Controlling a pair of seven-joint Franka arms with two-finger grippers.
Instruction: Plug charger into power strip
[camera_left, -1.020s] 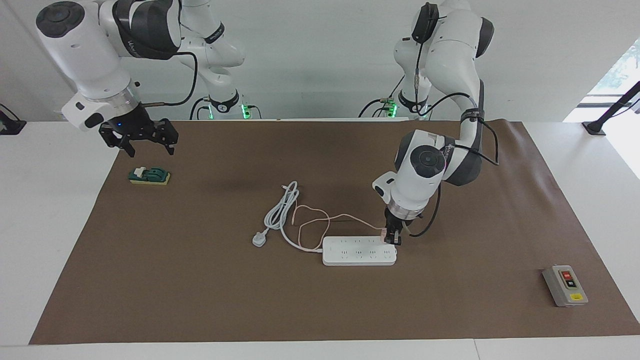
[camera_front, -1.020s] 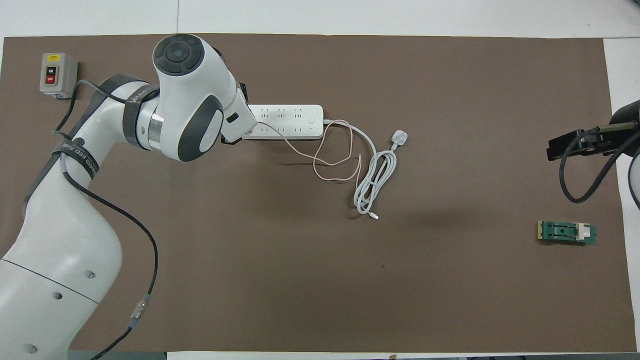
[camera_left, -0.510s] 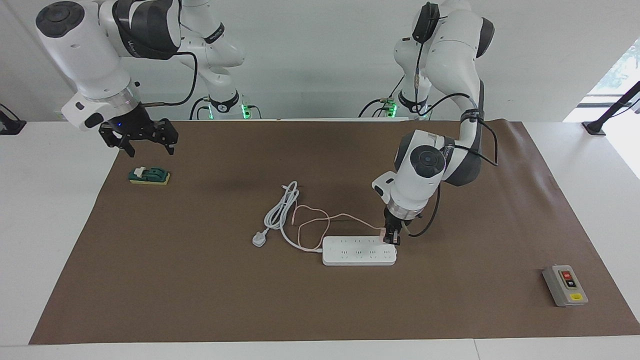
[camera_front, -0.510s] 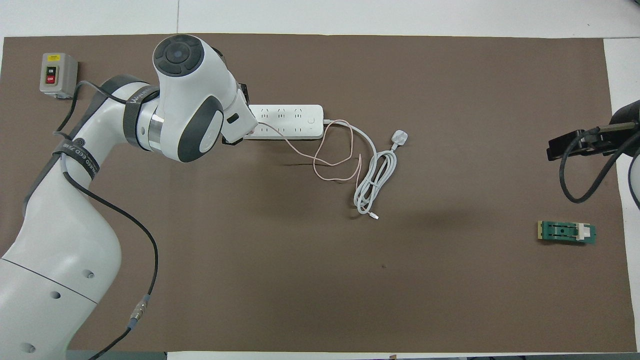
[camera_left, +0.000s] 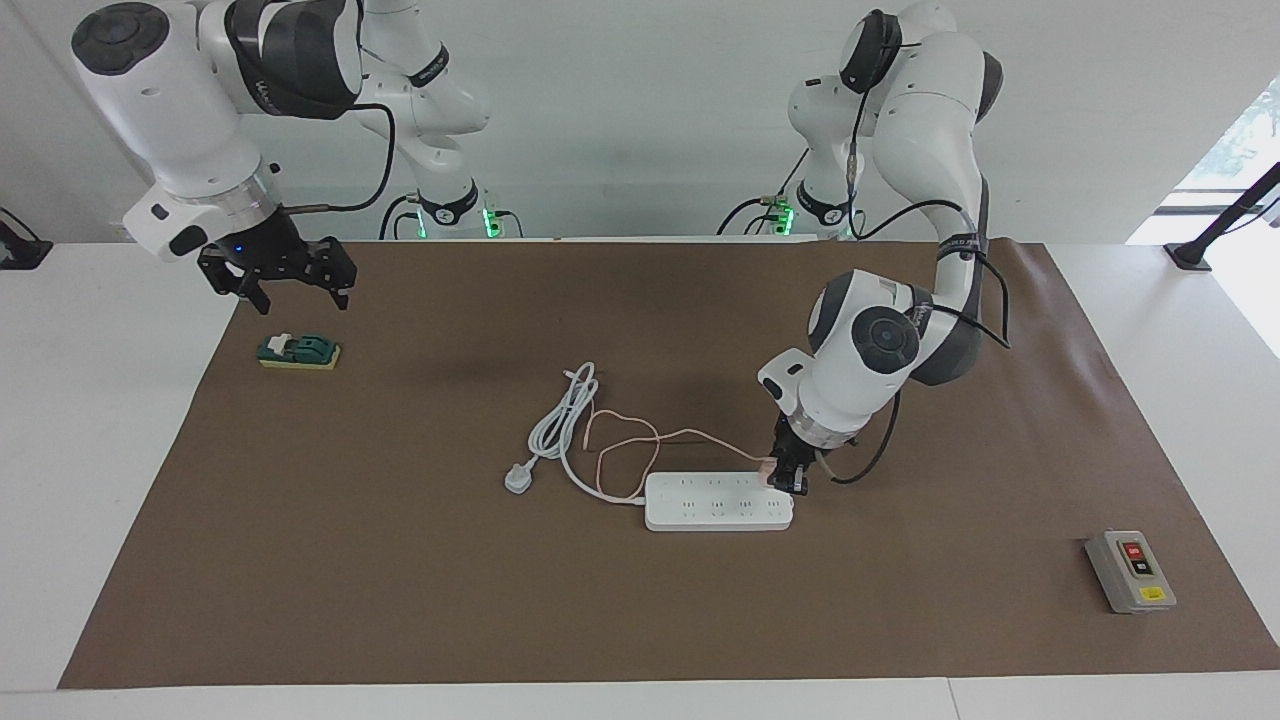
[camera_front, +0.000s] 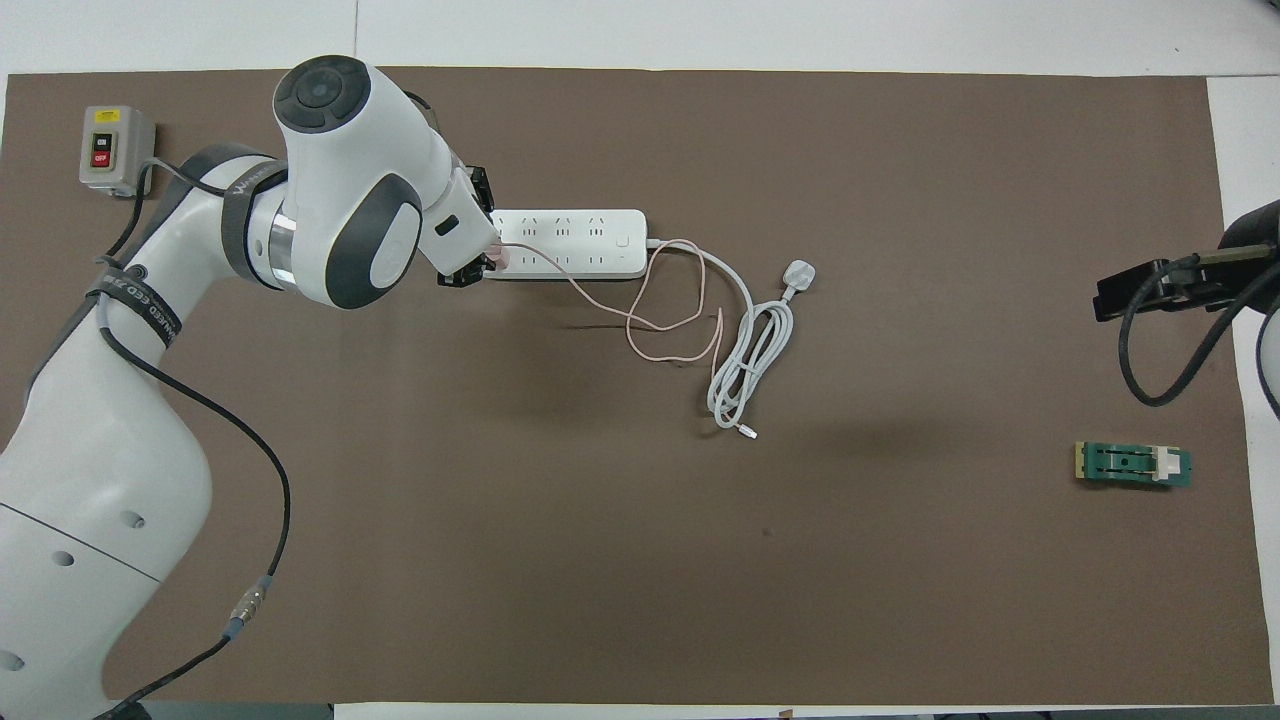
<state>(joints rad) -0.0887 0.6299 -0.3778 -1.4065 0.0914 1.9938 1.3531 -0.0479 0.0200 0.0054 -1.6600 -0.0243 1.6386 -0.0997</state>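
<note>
Item: charger, pink, pinched in your left gripper at the strip, on its end toward the left arm, row nearer the robots. Status: you cannot tell whether it is seated; judged at insertion, release still due. Its cable loops toward the robots. Your right gripper waits wide open, empty, above the green block.

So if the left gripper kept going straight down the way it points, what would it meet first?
Probably the long flat white power strip: the left gripper, shut on the small pale-pink cube charger, points down at its end nearest the left arm.
</note>
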